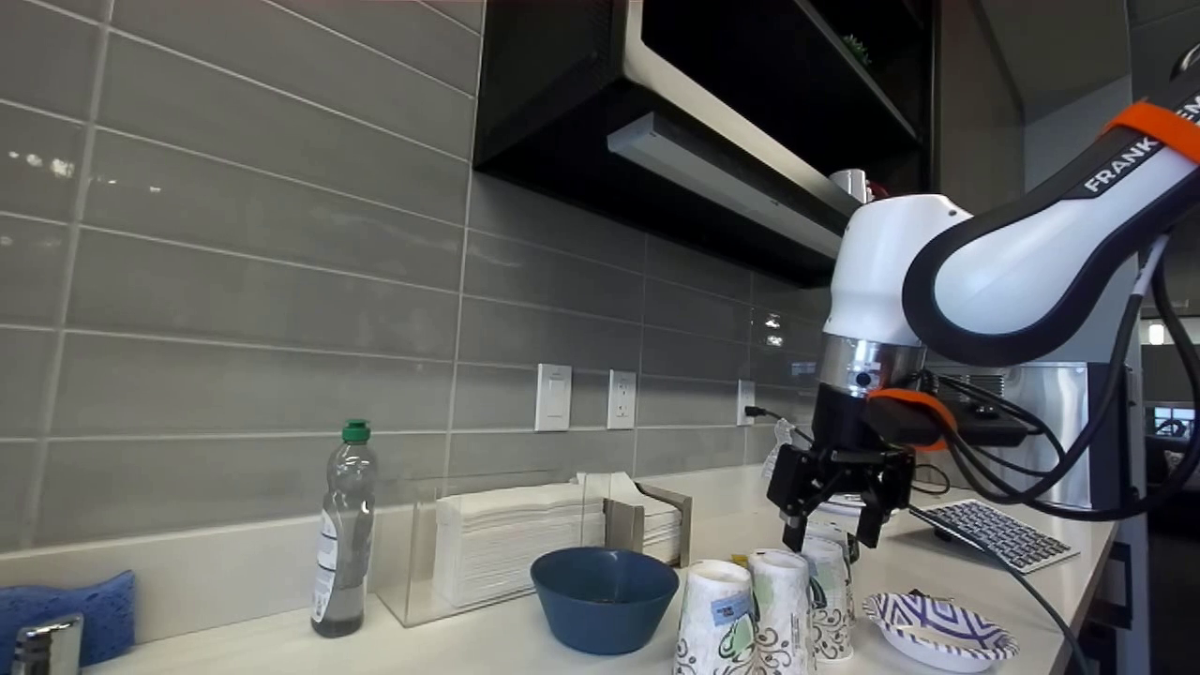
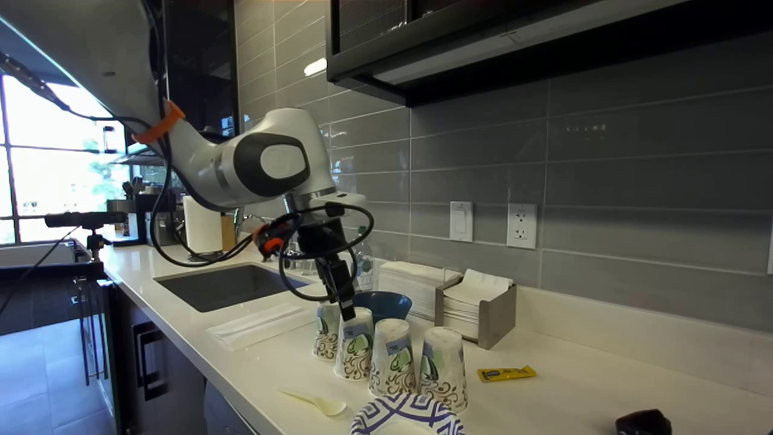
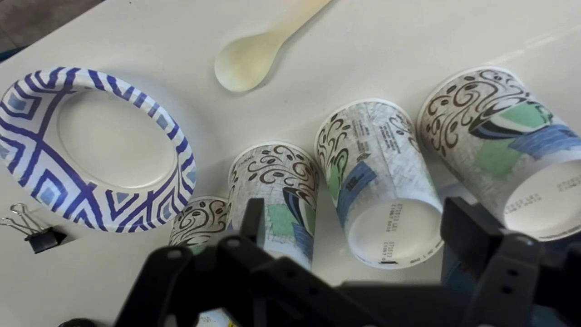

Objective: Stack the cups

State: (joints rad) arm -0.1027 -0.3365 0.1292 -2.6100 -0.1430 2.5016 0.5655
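Note:
Several white paper cups with brown swirls and blue-green print stand upside down in a row. In an exterior view they run from the sink-side cup (image 2: pixel 327 338) past two middle cups (image 2: pixel 355 353) (image 2: pixel 392 362) to the dish-side cup (image 2: pixel 445 374). In the wrist view the second cup from the sink side (image 3: pixel 372 159) shows its base between the open fingers of my gripper (image 3: pixel 356 220). A neighbour cup (image 3: pixel 272 177) lies partly behind one finger. The gripper (image 1: pixel 832 532) is empty, just above the cups in both exterior views; contact cannot be told.
A dark blue bowl (image 1: pixel 605 600) stands between the cups and the napkin holder (image 2: pixel 498 314). A patterned dish (image 3: pixel 27 181) sits near the dish-side cup. A spoon (image 3: pixel 247 63), a yellow packet (image 2: pixel 506 373), a binder clip (image 3: pixel 43 238) and a bottle (image 1: pixel 344 553) are on the counter.

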